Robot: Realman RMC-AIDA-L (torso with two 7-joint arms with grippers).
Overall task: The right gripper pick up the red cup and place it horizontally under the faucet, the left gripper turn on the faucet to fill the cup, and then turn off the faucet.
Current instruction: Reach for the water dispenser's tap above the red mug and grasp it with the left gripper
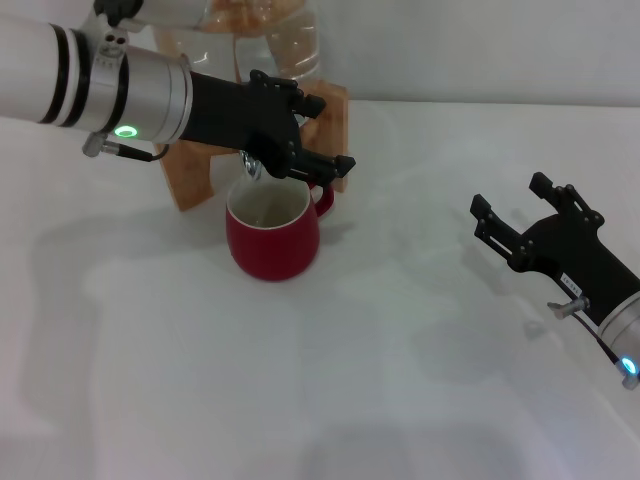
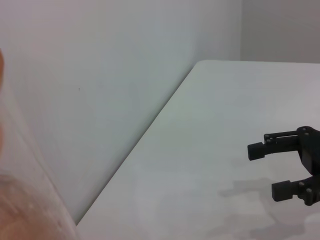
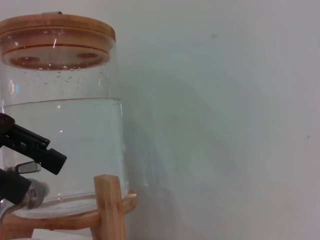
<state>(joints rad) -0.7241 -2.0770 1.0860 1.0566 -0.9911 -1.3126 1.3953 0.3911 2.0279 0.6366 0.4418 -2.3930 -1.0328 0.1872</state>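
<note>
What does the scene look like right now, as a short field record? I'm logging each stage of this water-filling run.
cup: squat glossy red mug with white inside, upright on the white table, beneath the spout
faucet: small chrome tap on the clear glass water jug in a wooden stand
left gripper: black claw on the silver arm, at the faucet, fingers either side of it
right gripper: black claw, open, holding nothing, apart from the cup on the robot's right
jug: partly full, wooden lid on

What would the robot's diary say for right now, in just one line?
left end effector at small chrome faucet | squat glossy red cup upright under it | right end effector open, off to the side
</note>
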